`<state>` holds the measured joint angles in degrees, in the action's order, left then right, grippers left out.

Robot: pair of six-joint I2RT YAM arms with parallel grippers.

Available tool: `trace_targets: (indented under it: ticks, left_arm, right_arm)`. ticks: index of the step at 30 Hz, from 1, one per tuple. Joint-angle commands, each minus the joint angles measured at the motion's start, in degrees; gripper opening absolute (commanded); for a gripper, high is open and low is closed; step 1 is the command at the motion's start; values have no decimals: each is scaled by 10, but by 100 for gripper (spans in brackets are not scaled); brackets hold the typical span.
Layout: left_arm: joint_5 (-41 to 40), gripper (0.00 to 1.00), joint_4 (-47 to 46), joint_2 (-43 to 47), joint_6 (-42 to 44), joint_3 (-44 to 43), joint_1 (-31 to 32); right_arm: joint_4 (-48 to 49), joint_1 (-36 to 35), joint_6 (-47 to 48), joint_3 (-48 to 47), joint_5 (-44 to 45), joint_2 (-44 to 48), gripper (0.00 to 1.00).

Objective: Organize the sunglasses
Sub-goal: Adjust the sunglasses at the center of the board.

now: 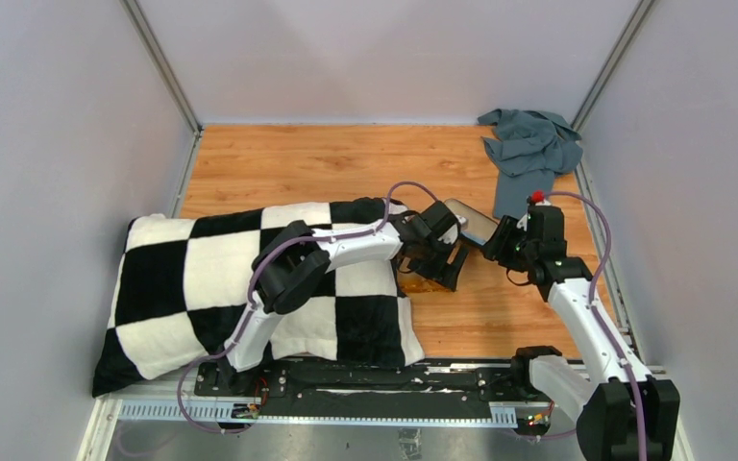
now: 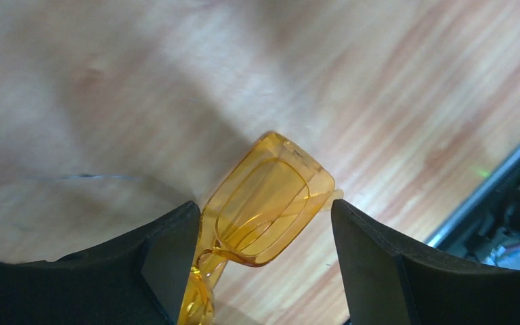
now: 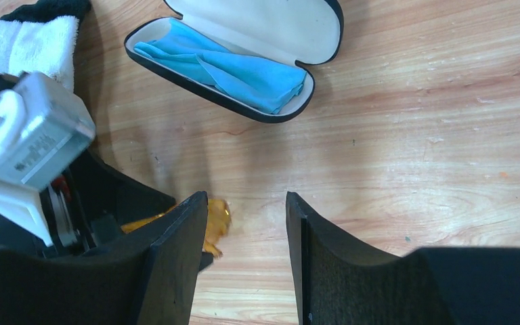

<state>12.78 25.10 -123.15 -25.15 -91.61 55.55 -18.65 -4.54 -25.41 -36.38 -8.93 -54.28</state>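
Note:
The amber-orange sunglasses [image 2: 271, 203] lie folded on the wooden table, between the fingers of my left gripper [image 2: 264, 264]. That gripper is open and straddles them; the frame rests against its left finger [image 2: 169, 257], with a gap to the right one. They show under the left gripper [image 1: 434, 264] in the top view as an amber patch [image 1: 421, 282]. My right gripper [image 3: 247, 257] is open and empty just right of it [image 1: 493, 240]. An amber corner [image 3: 218, 220] peeks beside its left finger. The black case [image 3: 325, 40] lies open beyond, with a blue cloth [image 3: 230, 64] inside.
A black-and-white checkered blanket [image 1: 211, 288] covers the left of the table under the left arm. A crumpled grey cloth [image 1: 533, 149] lies at the back right corner. Grey walls enclose the table on three sides.

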Motion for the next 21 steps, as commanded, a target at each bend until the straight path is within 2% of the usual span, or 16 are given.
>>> trace_targets:
  ticks: [1,7,14,18,21]
  left_arm:
    - [58,77,-18,-15,-34,-4,27]
    - [89,77,-19,24,-11,-16,52]
    - [55,78,10,126,11,35,31]
    - [56,78,21,188,3,72,-4]
    - [30,78,44,234,3,86,-31]
  right_arm:
    - [-29,-8,12,-14,18,15,52]
    - [-40,-8,34,-24,21,22,51]
    - [-47,-7,74,-37,10,23,51]
    - [-47,-8,101,-45,-45,13,51]
    - [-28,-11,118,-44,-151,-9,52]
